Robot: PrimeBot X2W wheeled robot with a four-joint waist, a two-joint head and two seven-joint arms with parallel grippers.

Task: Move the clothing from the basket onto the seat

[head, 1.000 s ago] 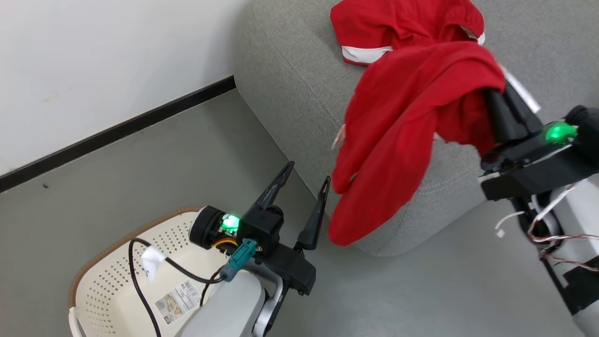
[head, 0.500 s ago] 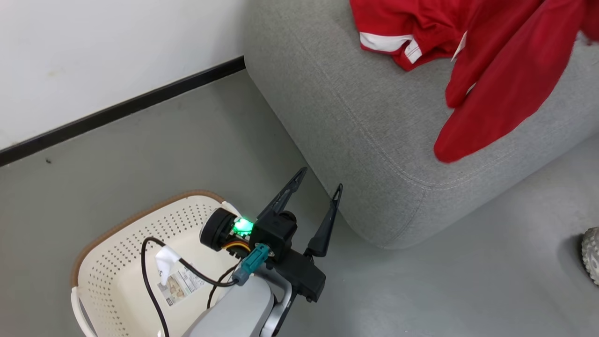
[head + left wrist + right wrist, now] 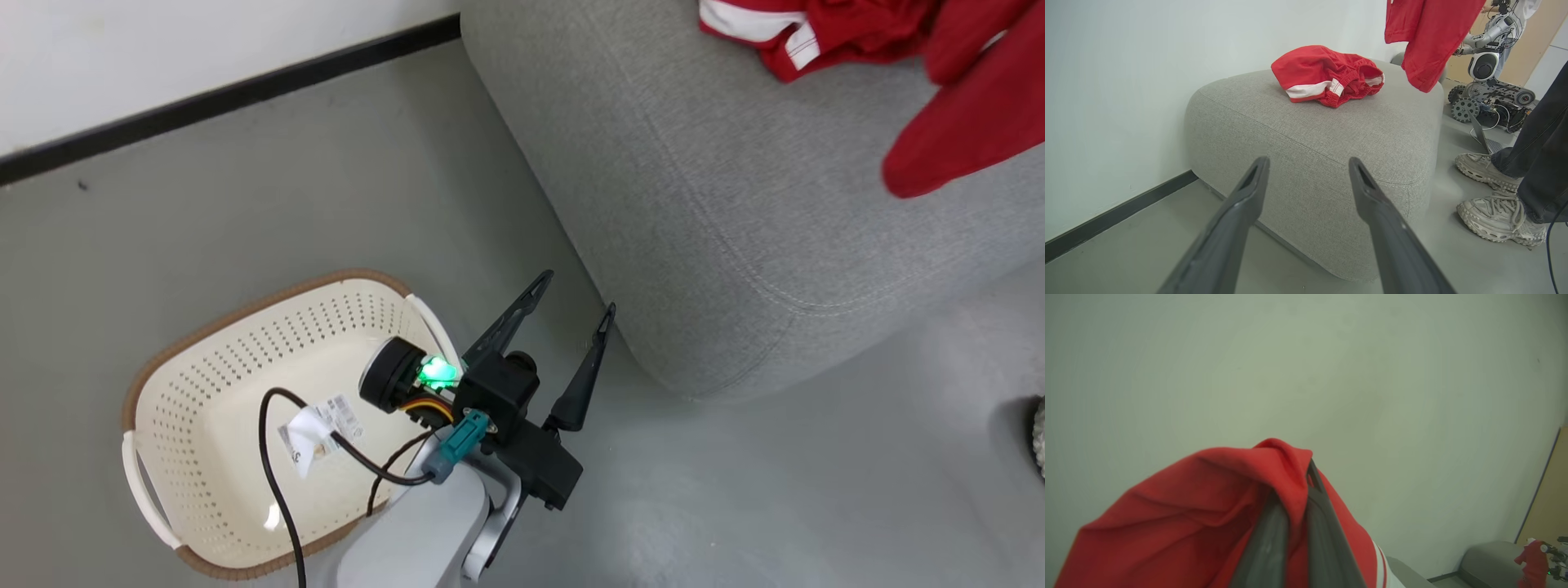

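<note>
Fingers of the right arm (image 3: 1327,539) were clenched on a fold of one red garment (image 3: 1188,506), which draped over them at lower centre of the right wrist view. In the left wrist view this held garment hung at upper right, over the far edge of the seat (image 3: 1310,130). Whether its lower end touched the cushion could not be told. A second red garment (image 3: 1323,73), with white trim, lay bunched on top of the seat, at upper centre of that view and at the top right edge of the head view. At lower left of the head view, the basket (image 3: 204,392) showed only its label sticker (image 3: 343,412) on the bare part of its floor; a strip behind the pale forearm was hidden. Just right of the basket, the fingers of the left arm (image 3: 506,322) stood spread wide and grasped nothing, pointing toward the seat's near side. By this evidence one garment was delivered. The other needed only lowering and release.
</note>
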